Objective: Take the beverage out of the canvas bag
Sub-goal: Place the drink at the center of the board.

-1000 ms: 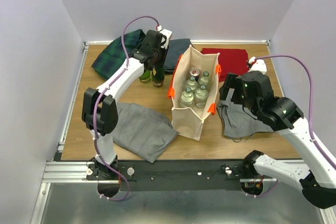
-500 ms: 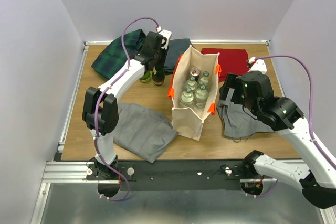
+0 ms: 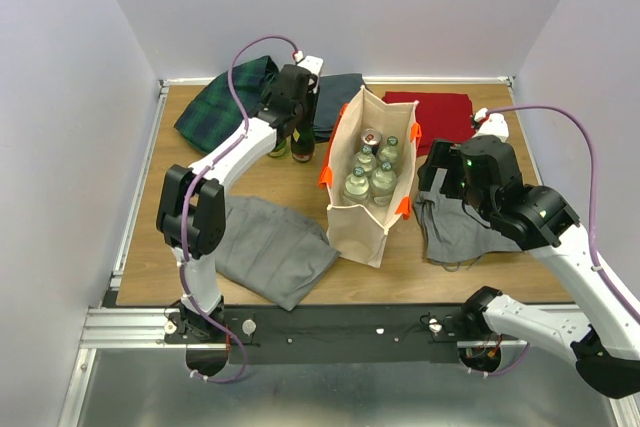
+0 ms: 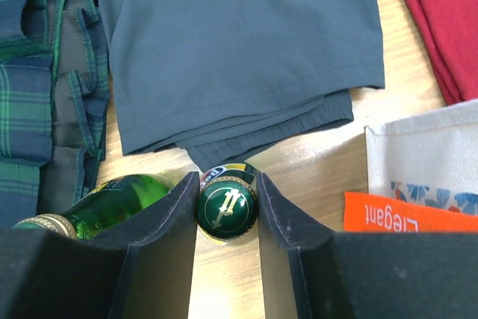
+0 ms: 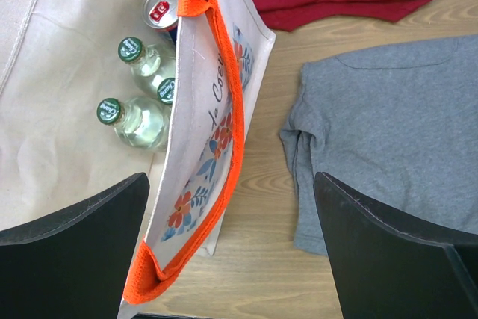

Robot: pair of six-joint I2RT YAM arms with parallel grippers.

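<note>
1. Clamping the cap of an upright green bottle (image 4: 226,208) with the left hand (image 4: 226,192), narrowed on it, left of the canvas bag (image 3: 362,222), beside a second green bottle (image 4: 112,199).
2. Holding the right hand (image 5: 231,237) wide open and empty, above the gap between bag and grey shirt (image 5: 388,125).
3. Leaving clear bottles (image 3: 357,185) and a can (image 3: 371,136) inside the bag, upright on the bench (image 3: 450,277).

Pale lilac walls (image 3: 60,97), wooden tabletop (image 3: 450,282), aluminium frame rails (image 3: 130,327), even light
</note>
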